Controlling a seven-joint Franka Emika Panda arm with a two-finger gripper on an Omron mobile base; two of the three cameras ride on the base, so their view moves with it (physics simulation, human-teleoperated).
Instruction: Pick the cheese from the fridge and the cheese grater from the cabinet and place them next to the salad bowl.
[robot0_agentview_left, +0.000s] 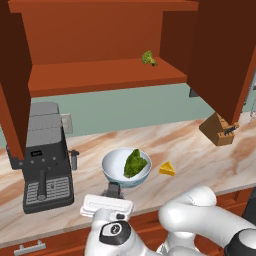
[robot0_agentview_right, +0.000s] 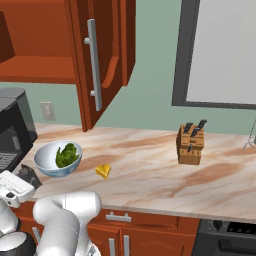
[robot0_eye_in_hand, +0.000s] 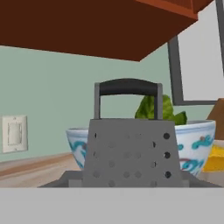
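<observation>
Hand view: cheese grater fronts salad bowl; tool's grip cannot be told.

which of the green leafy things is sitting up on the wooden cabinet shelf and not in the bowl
The small green leafy sprig on the reddish-brown wall cabinet's shelf. The larger green salad leaf lies in the round white bowl on the marble counter.

Arm: glossy white, fat rounded segments joined like elbows. Dark grey cap at a joint, lower right corner of left base view. Hand: flat white block with ribbed top; black round disc with white marks below it.
</observation>
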